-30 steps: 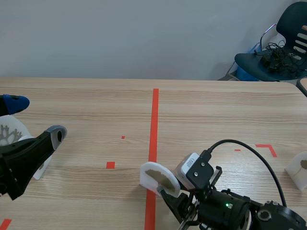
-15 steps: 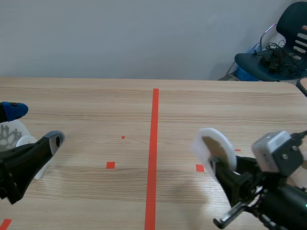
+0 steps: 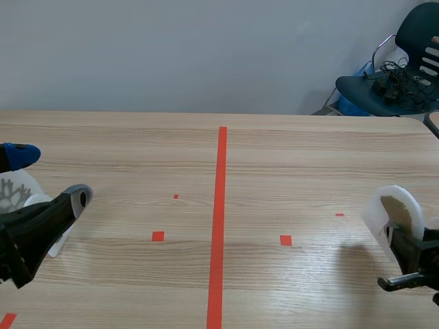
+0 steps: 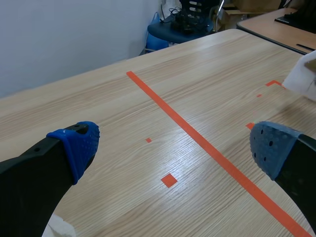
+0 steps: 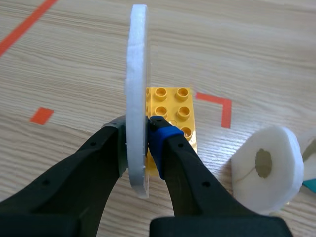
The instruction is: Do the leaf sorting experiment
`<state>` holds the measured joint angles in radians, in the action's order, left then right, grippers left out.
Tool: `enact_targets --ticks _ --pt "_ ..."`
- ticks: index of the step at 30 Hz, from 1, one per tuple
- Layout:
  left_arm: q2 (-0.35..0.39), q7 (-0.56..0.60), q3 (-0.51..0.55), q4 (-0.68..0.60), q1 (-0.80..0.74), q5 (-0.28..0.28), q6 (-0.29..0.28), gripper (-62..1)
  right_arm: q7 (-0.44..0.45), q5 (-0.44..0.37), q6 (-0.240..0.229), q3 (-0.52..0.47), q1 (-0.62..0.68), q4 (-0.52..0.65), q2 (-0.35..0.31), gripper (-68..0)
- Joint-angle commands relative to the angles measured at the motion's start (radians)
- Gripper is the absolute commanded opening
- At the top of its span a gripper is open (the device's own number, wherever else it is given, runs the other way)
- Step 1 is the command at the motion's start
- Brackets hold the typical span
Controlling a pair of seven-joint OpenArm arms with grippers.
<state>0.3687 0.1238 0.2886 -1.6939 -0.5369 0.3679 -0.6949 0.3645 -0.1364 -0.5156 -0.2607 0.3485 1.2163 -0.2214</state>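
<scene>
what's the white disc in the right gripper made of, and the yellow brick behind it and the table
The white disc looks like foam or soft matte plastic: a grainy, dull edge with no shine. The yellow brick looks like glossy moulded plastic, with round studs on top. The table is wood or wood-look laminate: pale grain lines, smooth and faintly reflective.

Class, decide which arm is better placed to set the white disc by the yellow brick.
Right. The right pincer holds the white disc, the yellow brick just ahead of it; the left pincer is open, far across the table.
</scene>
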Motion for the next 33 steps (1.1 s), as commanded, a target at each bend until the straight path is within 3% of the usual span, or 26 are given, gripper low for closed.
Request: enact_targets --ticks 1,4,9,14,19,23,28,33 --pt "0.0 0.016 0.003 -0.006 0.006 0.014 -0.001 1.4 0.016 -0.01 -0.001 -0.008 -0.034 -0.034 -0.003 -63.8" --pt "0.0 0.015 0.003 -0.006 0.006 0.014 -0.001 1.4 0.039 -0.01 0.029 -0.016 -0.063 -0.089 -0.003 -63.8" --pt "0.0 0.015 0.003 -0.006 0.006 0.014 -0.001 1.4 0.031 -0.01 0.14 -0.018 -0.068 -0.106 -0.003 -63.8" --pt "0.0 0.015 0.003 -0.006 0.006 0.014 -0.001 1.4 0.015 -0.007 0.161 -0.018 -0.066 -0.108 -0.003 -60.5" --pt "0.0 0.015 0.003 -0.006 0.006 0.014 -0.001 1.4 0.035 -0.006 0.161 -0.025 -0.066 -0.108 -0.003 -44.7" --pt "0.0 0.015 0.003 -0.006 0.006 0.014 -0.001 1.4 0.089 -0.007 0.159 -0.054 -0.066 -0.092 -0.008 -36.5" --pt "-0.005 0.016 0.003 -0.006 0.011 0.014 -0.001 1.4 0.089 -0.02 0.097 -0.114 -0.061 0.002 -0.012 -26.5" --pt "-0.005 0.014 0.003 -0.006 0.011 0.014 -0.001 1.4 -0.011 -0.101 0.035 -0.129 -0.028 0.169 -0.023 -24.2"
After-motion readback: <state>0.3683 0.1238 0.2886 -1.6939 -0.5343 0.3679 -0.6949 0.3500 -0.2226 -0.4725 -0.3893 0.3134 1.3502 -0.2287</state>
